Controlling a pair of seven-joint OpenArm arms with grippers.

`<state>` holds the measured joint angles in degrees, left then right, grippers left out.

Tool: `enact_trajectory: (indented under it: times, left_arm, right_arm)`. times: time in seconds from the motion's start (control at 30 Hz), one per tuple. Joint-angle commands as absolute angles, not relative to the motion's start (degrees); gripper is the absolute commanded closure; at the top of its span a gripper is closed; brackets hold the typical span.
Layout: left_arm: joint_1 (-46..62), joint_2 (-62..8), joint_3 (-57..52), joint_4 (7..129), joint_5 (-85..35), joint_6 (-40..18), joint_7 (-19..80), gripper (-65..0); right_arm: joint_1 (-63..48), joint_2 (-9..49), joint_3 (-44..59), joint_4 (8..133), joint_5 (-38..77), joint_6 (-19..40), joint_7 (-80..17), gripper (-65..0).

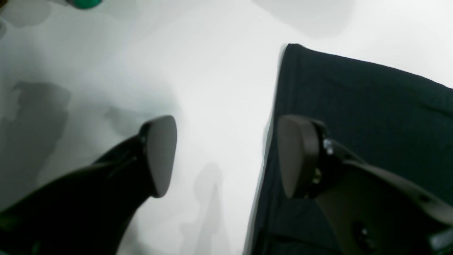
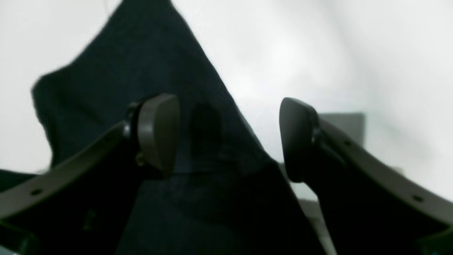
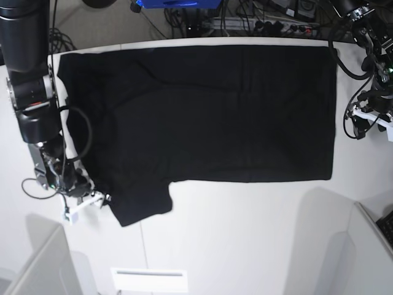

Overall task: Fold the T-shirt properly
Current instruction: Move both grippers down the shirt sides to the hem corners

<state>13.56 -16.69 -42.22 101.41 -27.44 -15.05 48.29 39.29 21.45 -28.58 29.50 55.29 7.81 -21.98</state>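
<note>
black cloth, the t-shirt (image 3: 209, 110) lay limp and light on the table (image 3: 245, 233); both grippers, left (image 1: 226, 156) and right (image 2: 228, 138), gaped empty; sleeve hem and bottom corner looked best to pinch.

One T-shirt (image 3: 209, 110), black, lies on one white worktop (image 3: 245, 227). Two arms reach in, one per side, each with one end effector: the left end effector (image 1: 226, 156) and the right end effector (image 2: 230, 138). Each shows two fingers. One green object (image 1: 85, 3) sits at the left wrist view's edge.
</note>
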Motion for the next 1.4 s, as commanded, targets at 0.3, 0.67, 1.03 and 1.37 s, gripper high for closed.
enact_trajectory:
  times: [0.3, 0.67, 1.03, 1.37]
  left_arm:
    - [13.76, -17.8, -42.68, 102.11, -27.91, -15.08, 47.16, -43.4]
    - [7.52, -17.98, -42.33, 93.58, -27.91, -15.08, 47.08, -43.4]
    - [-5.85, -23.96, -31.78, 77.14, -27.82, -15.08, 46.73, -43.4]
    - [-20.0, -25.63, -25.98, 59.65, -27.82, -15.16, 46.64, -44.1]
  right_arm:
    - [40.57, 20.88, -32.48, 29.76, 55.6, 8.22, -20.79, -41.1]
    - [40.31, 20.79, -32.48, 29.76, 55.6, 8.13, -20.7, -4.8]
    - [40.22, 20.79, -32.4, 29.76, 55.6, 7.96, -20.79, 0.0]
    - [40.31, 20.79, -32.22, 29.76, 55.6, 7.96, -20.88, 0.0]
